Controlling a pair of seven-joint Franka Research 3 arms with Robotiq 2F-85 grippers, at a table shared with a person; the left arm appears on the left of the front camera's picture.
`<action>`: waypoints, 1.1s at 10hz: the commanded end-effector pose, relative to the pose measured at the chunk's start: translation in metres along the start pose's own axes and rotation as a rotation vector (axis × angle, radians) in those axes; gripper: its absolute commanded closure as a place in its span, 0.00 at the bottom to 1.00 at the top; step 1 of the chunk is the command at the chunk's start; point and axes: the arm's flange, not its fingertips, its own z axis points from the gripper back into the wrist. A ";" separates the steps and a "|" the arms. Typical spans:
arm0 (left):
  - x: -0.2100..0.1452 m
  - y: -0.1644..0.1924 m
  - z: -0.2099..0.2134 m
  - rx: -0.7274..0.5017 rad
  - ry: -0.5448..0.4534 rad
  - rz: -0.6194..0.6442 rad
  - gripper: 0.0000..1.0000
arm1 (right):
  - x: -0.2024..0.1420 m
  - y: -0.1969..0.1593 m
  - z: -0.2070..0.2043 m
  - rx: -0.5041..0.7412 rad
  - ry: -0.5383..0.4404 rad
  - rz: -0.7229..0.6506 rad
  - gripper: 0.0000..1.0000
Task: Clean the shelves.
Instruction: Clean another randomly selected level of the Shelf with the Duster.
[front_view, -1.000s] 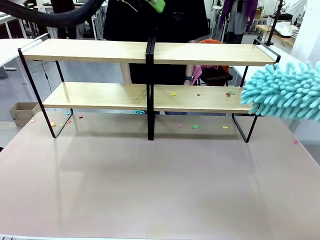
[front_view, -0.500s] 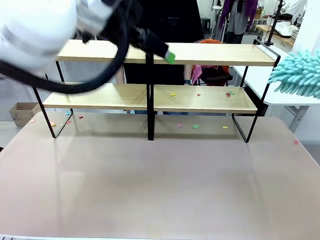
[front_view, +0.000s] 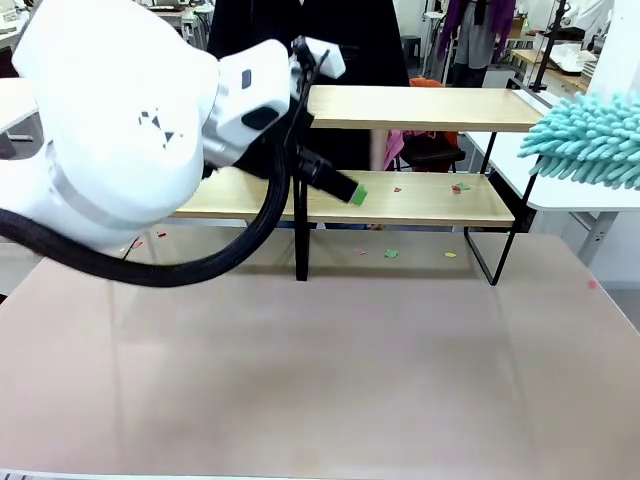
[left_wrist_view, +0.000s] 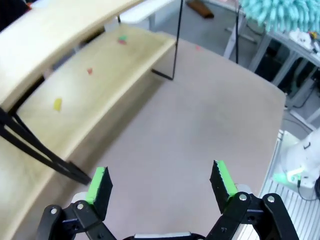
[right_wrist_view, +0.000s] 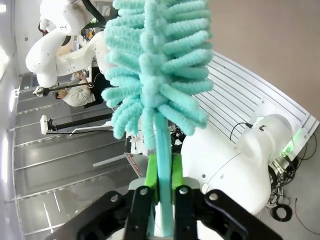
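The shelves (front_view: 430, 108) stand at the far side of the table, light wooden boards on a black frame, with my white left arm covering their left half. Small coloured scraps (front_view: 457, 187) lie on the lower right board. My left gripper (front_view: 352, 192) hangs in front of the lower board near the centre post. In the left wrist view this gripper (left_wrist_view: 160, 181) is open and empty above the tabletop, the shelves (left_wrist_view: 75, 107) to its left. My right gripper (right_wrist_view: 161, 170) is shut on the handle of a teal fluffy duster (right_wrist_view: 155, 65). The duster (front_view: 590, 140) floats past the shelves' right end.
More scraps (front_view: 390, 253) lie on the pinkish tabletop (front_view: 320, 370) under the lower board. A person in black (front_view: 350, 40) stands behind the shelves. A white desk (front_view: 565, 195) sits at the back right.
My left arm has swung down and right across the shelves, its gripper dropping from the top board to the lower one. The duster pulled back to the right, then edged slightly left.
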 end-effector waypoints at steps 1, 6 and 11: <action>-0.025 -0.003 0.004 -0.034 0.061 0.077 0.00 | 0.009 0.006 -0.002 0.000 0.022 0.057 0.88; -0.055 0.017 -0.039 0.039 0.104 0.139 0.00 | 0.016 0.008 -0.021 0.004 0.081 0.083 0.88; -0.059 0.025 -0.041 0.053 0.117 0.154 0.00 | 0.018 0.007 -0.019 -0.001 0.074 0.050 0.88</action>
